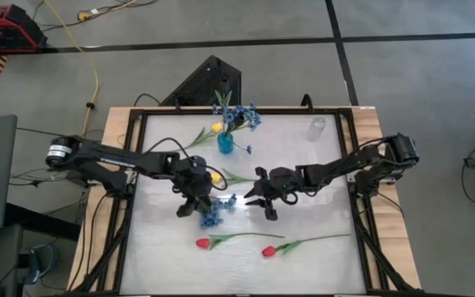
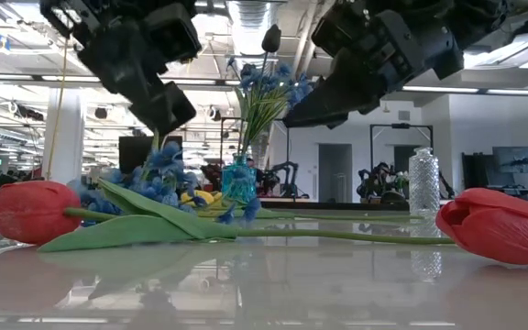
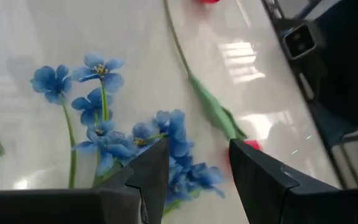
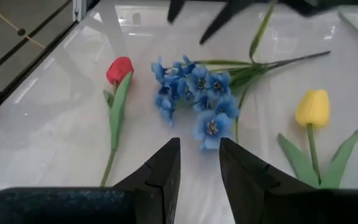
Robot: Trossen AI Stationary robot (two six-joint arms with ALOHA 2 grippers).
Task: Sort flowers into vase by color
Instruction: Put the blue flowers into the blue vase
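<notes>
A blue many-blossom spray (image 1: 213, 214) lies flat in the middle of the table. My left gripper (image 1: 198, 206) hovers open just above its blossoms (image 3: 166, 134), one finger on either side, without touching them. My right gripper (image 1: 256, 196) is open and raised to the spray's right, pointing at it (image 4: 194, 93). A small blue vase (image 1: 225, 143) near the far edge holds blue sprays. One yellow tulip (image 1: 215, 176) lies beside my left gripper and another (image 1: 214, 128) lies left of the vase. Two red tulips (image 1: 203, 242) (image 1: 268, 251) lie near the near edge.
A clear glass vase (image 1: 316, 128) stands at the far right of the table. A black frame (image 1: 138, 148) borders the white table top. The red tulips' stems (image 1: 320, 240) run toward the right. Bare table shows on the right half and on the near left.
</notes>
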